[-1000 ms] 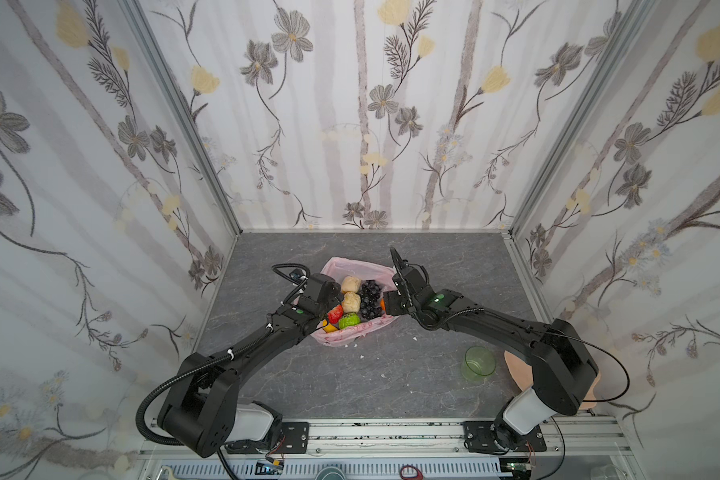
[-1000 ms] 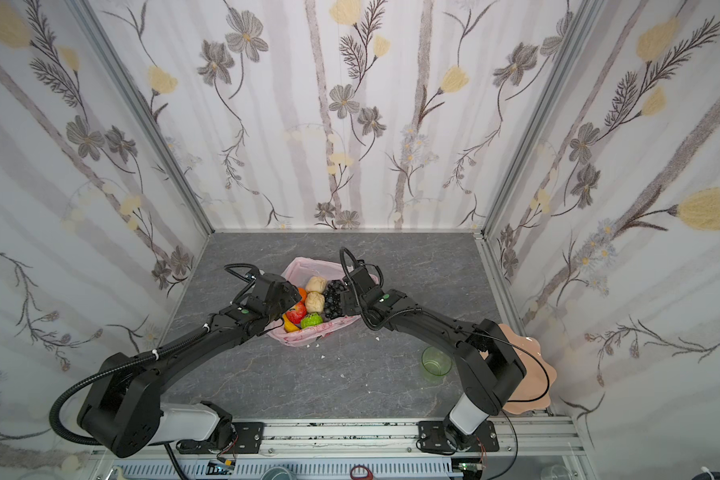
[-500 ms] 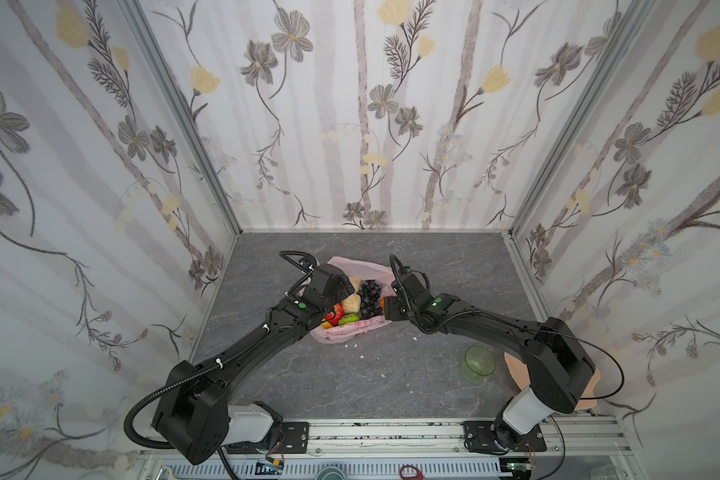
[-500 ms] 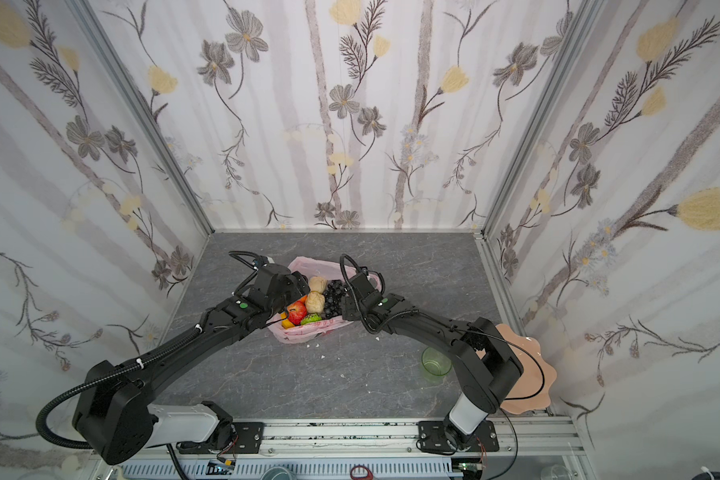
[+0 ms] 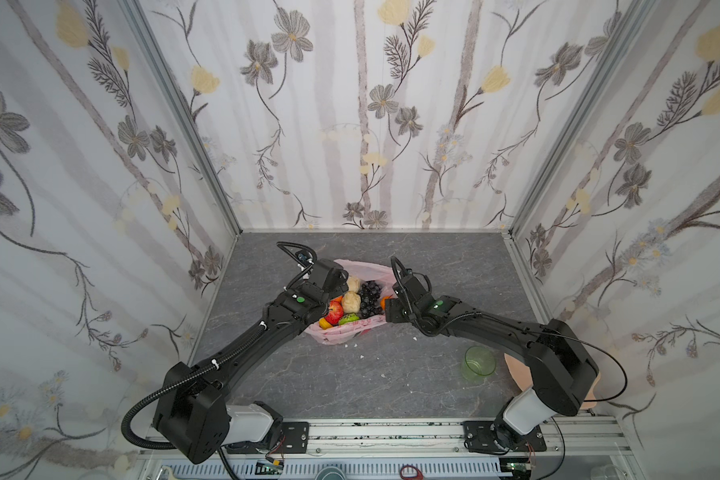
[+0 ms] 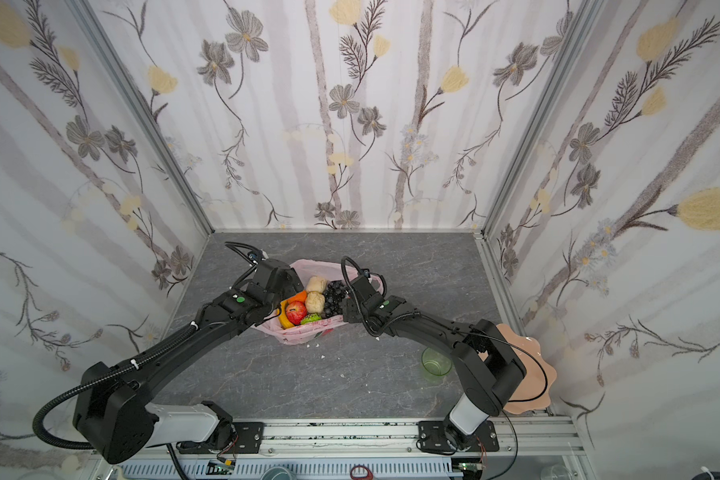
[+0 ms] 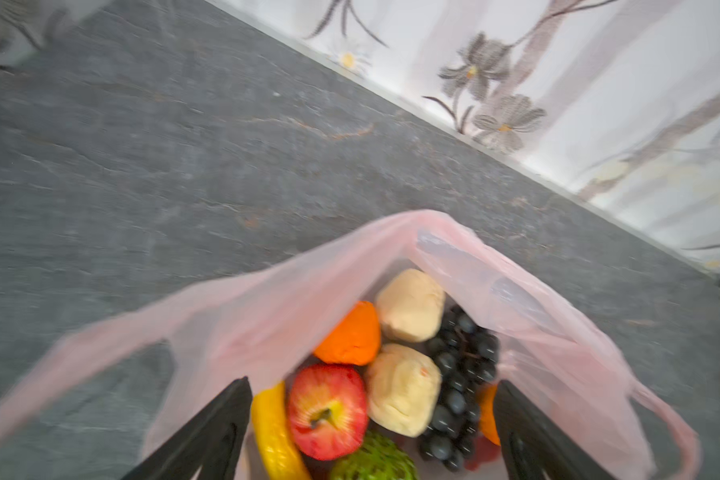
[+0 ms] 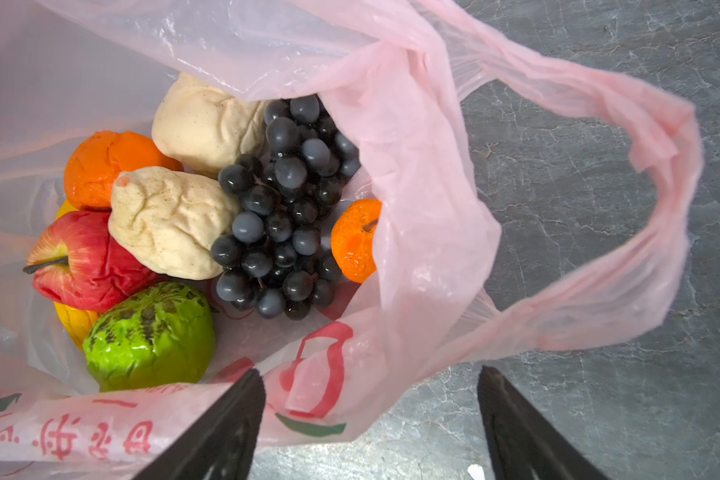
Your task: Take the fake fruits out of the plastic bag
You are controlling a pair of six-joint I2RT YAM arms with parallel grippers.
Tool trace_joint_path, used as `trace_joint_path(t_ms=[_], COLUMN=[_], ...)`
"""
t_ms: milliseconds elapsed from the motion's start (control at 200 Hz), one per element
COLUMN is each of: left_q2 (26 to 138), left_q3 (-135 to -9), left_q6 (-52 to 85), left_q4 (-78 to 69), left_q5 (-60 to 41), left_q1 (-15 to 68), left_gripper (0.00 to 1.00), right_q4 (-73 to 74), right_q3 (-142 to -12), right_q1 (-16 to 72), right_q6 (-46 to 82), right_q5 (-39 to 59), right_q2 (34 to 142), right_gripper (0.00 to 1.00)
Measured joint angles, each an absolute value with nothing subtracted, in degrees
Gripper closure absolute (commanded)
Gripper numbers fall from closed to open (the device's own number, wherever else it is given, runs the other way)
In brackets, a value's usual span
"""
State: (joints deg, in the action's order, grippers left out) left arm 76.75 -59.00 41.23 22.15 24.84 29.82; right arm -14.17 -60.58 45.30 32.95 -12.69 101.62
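Note:
The pale pink plastic bag (image 5: 341, 332) lies open in mid-table, also seen in the right wrist view (image 8: 412, 174). The fake fruits sit inside it: red apple (image 7: 327, 411), yellow banana (image 7: 273, 436), orange (image 7: 350, 334), two beige lumps (image 7: 404, 390), dark grapes (image 8: 283, 208), a green bumpy fruit (image 8: 150, 336) and a second orange (image 8: 354, 241). My left gripper (image 7: 371, 415) hangs open over the bag's mouth, its fingers straddling the apple and a beige lump. My right gripper (image 8: 371, 399) is open at the bag's right edge, above the printed rim beside a handle loop (image 8: 641, 199). Neither holds anything.
A translucent green cup (image 5: 479, 363) stands at the front right. A peach wavy-edged plate (image 6: 528, 374) lies behind the right arm's base. White crumbs (image 5: 352, 344) dot the grey table (image 5: 308, 382) in front of the bag. Flowered walls close in three sides.
Both grippers have opened wider. The left wrist has moved toward the back, over the bag's mouth. The right gripper has dropped lower at the bag's right edge.

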Motion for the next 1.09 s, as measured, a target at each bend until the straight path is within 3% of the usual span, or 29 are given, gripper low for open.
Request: trace_joint_path(t_ms=[175,335,440,545,664,784,959,1094], left_q2=[83.1,87.0,87.9,87.6,86.2,84.4,79.4,75.4], left_q3=[-59.4,-59.9,-58.8,-56.4,-53.5,-50.4,-43.7,-38.3], left_q6=[36.6,33.2,31.4,31.5,31.7,33.3,37.5,40.4], left_q4=[24.8,25.1,24.9,24.8,24.6,23.2,18.4,14.9], left_q5=[25.8,22.4,19.8,18.0,17.3,15.7,11.3,6.6], left_q1=[25.1,24.7,24.1,23.2,22.3,19.8,12.7,6.0], left_gripper=[0.07,0.04,0.07,0.21,0.56,0.81,0.97,0.98], right_q4=[-14.2,-14.3,-14.3,-14.4,-14.3,-13.1,-11.4,-9.9], right_q3=[-62.3,-64.0,-64.8,-65.0,-65.0,-64.5,-62.6,-63.2], right_q1=[46.7,46.2,46.2,45.7,44.9,44.6,44.6,44.7], right_q6=[32.9,33.6,33.6,33.9,33.8,33.4,33.3,33.3], right_q5=[-13.4,-13.6,-13.2,-12.4,-12.3,-12.1,-11.4,-10.3], right_q2=[104.5,108.2,110.3,111.4,111.7,111.7,112.2,114.5], right_gripper=[0.07,0.1,0.15,0.26,0.42,0.58,0.76,0.8])
